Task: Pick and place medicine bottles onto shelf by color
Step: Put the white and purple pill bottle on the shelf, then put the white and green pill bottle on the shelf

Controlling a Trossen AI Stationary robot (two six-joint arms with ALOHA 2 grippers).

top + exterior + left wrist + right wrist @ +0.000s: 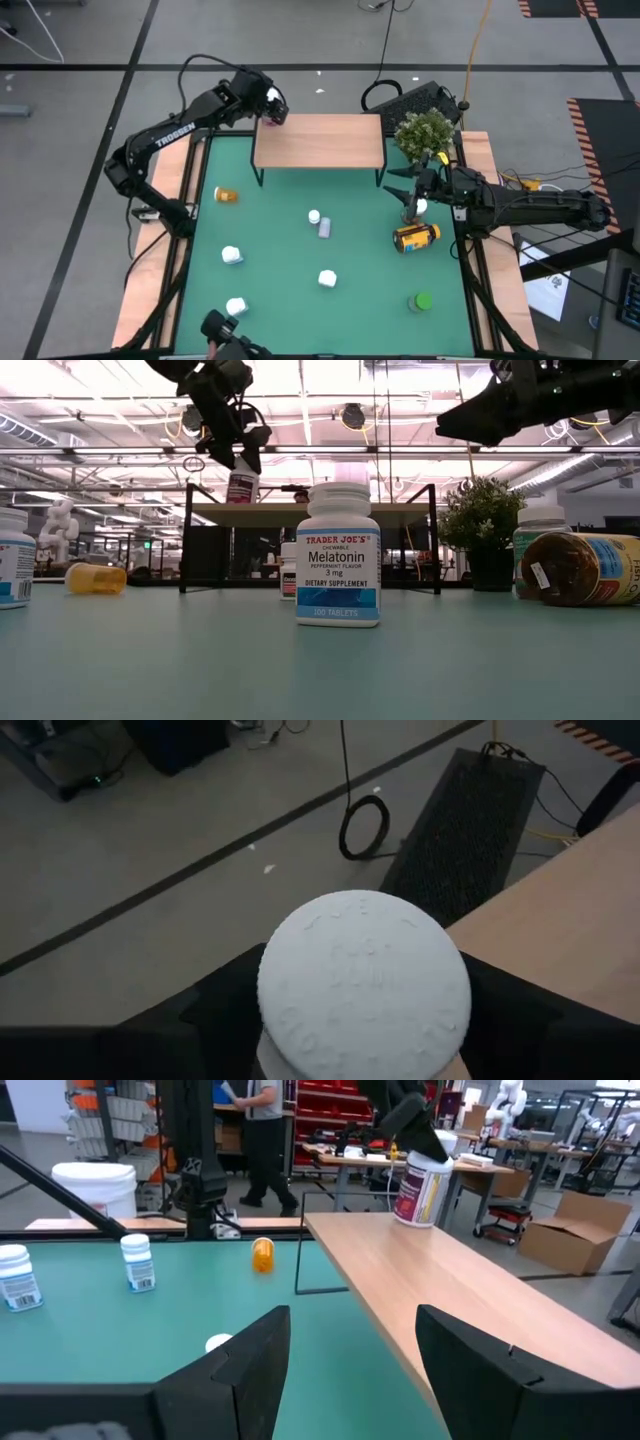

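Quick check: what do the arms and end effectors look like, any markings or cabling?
Both arms are dark, near-black, jointed links. The left arm carries white TROSSEN lettering along one link. The right arm shows no readable marking. The right end effector has two broad, flat black fingers. No arm cabling is discernible.

The white bottle hides, seemingly, most of the left fingers.
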